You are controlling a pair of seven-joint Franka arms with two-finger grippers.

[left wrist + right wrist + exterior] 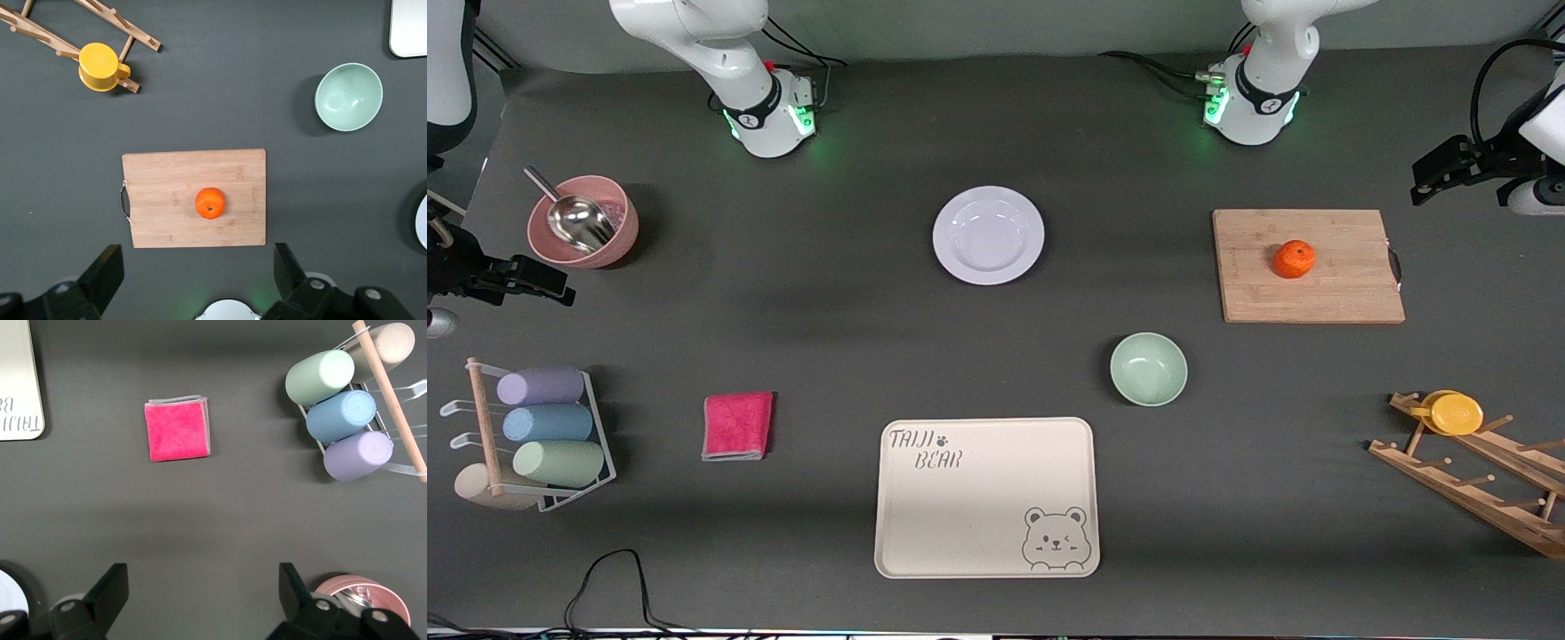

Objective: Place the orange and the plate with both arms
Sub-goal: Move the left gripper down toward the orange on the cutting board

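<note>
The orange (1293,259) lies on a wooden cutting board (1352,293) toward the left arm's end of the table. It also shows in the left wrist view (210,203). The lavender-white plate (988,235) lies in the middle of the table, near the robots' bases. My left gripper (1427,178) is open and empty in the air at the left arm's end of the table, beside the board (197,273). My right gripper (556,286) is open and empty over the right arm's end of the table (203,593).
A mint bowl (1148,368) and a cream bear tray (987,498) lie nearer the camera than the plate. A pink cloth (737,426), a cup rack (534,427) and a pink bowl with a scoop (583,222) are at the right arm's end. A wooden rack holds a yellow cup (1456,413).
</note>
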